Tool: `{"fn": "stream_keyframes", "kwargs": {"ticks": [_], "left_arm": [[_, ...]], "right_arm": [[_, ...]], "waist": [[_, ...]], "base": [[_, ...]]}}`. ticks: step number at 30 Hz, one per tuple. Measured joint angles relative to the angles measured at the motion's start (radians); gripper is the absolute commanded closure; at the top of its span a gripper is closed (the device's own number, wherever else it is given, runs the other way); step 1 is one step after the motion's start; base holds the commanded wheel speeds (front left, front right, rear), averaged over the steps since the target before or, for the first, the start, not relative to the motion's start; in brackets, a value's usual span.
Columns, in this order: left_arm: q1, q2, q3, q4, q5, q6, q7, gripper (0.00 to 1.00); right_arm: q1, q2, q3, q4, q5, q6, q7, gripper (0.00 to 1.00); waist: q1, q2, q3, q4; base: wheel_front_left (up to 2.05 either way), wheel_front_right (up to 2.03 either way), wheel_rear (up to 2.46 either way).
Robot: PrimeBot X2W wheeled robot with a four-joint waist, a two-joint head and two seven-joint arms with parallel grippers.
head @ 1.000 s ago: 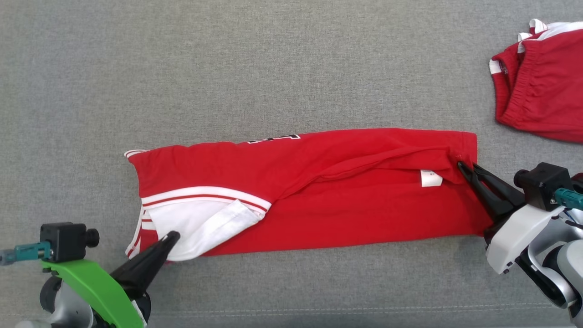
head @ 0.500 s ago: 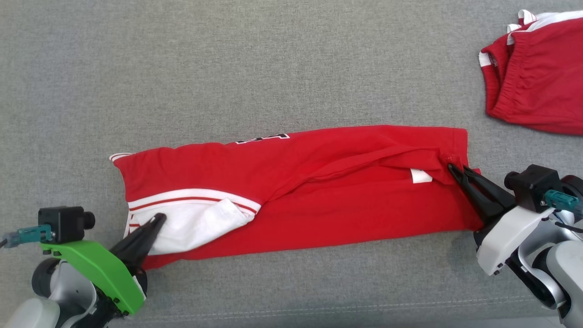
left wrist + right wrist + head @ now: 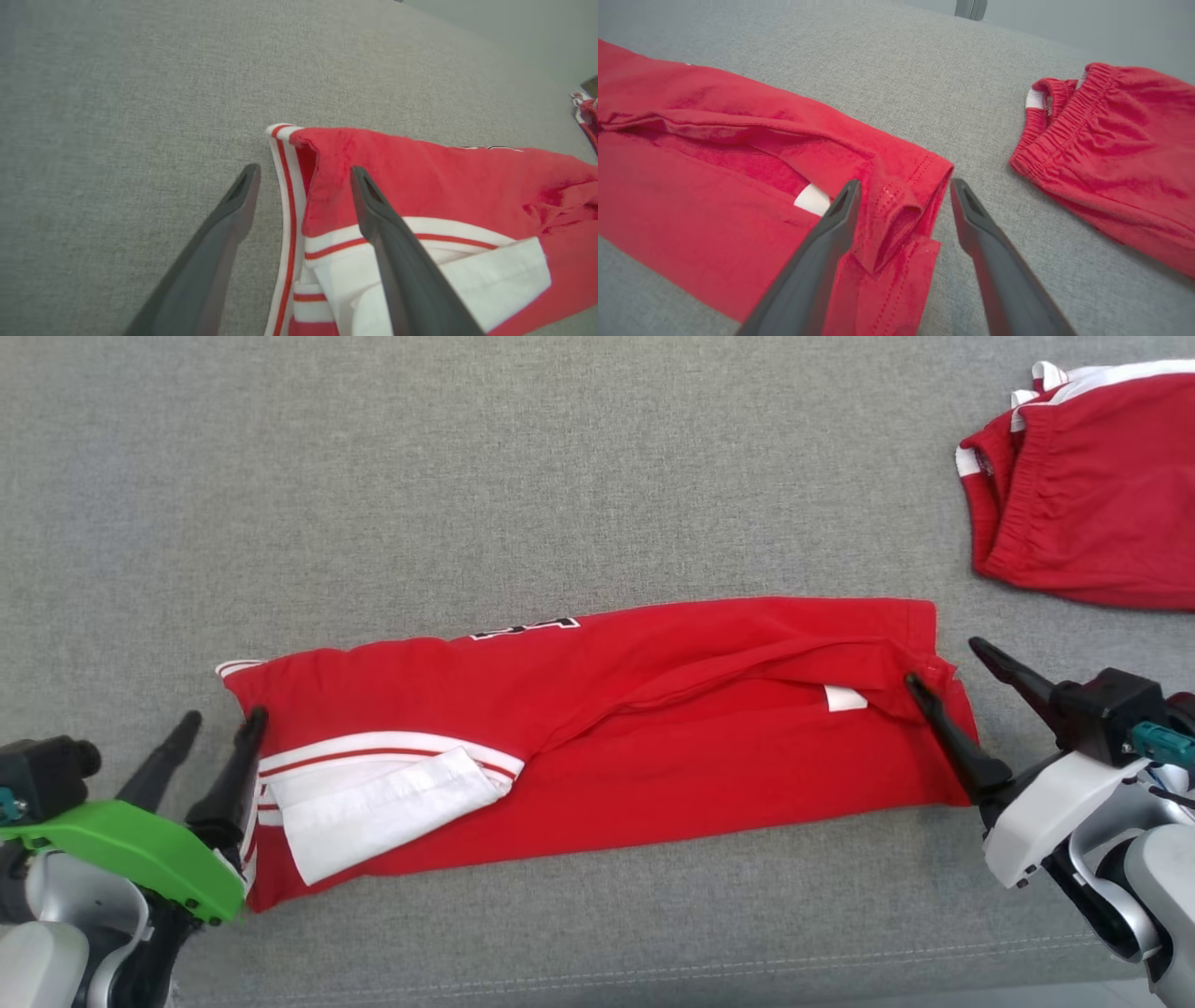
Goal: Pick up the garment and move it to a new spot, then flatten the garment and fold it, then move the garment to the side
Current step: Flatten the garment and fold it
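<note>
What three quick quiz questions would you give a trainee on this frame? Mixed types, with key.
1. True or false: the left gripper and the right gripper both stand open, one at each end of the folded garment.
2. The white label on it lies: A) nearest the right gripper, B) nearest the left gripper, C) midway between them.
3. In a few words: what lies on the grey surface at the far right of the head view?
Key: 1 true; 2 A; 3 a second red garment with an elastic waistband.

Green left wrist cover point(image 3: 131, 859), white right cover point(image 3: 1046, 812), dark fingers point(image 3: 945, 737).
</note>
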Motion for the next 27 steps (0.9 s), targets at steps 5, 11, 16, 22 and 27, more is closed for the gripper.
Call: {"fn": "stream_keyframes", "kwargs": {"ticks": [5,11,16,22,27], "left_arm": [[0.001,-0.006,0.04,-0.021,0.03,0.018,-0.076,0.0],[0.013,-0.02,0.062,-0.08,0.085,0.038,-0.163,0.0],[0.02,-0.03,0.052,-0.113,0.146,0.052,-0.209,0.0],[0.064,-0.062,0.048,-0.124,0.161,0.06,-0.245,0.0],[0.079,-0.065,0.047,-0.132,0.197,0.065,-0.266,0.0]], "right_arm": [[0.026,0.016,-0.042,0.012,0.031,-0.026,-0.025,0.0],[0.09,0.056,-0.11,0.028,0.113,-0.051,-0.053,0.0],[0.121,0.067,-0.139,0.06,0.148,-0.053,-0.067,0.0],[0.127,0.119,-0.149,0.111,0.207,-0.053,-0.076,0.0],[0.129,0.124,-0.147,0.176,0.223,-0.052,-0.068,0.0]], "waist": [[0.0,0.0,-0.025,0.0],[0.0,0.0,-0.058,0.007],[0.0,0.0,-0.075,0.03],[0.0,0.0,-0.09,0.066],[0.0,0.0,-0.099,0.095]], "base": [[0.0,0.0,0.0],[0.0,0.0,0.0],[0.0,0.0,0.0],[0.0,0.0,0.0],[0.0,0.0,0.0]]}}
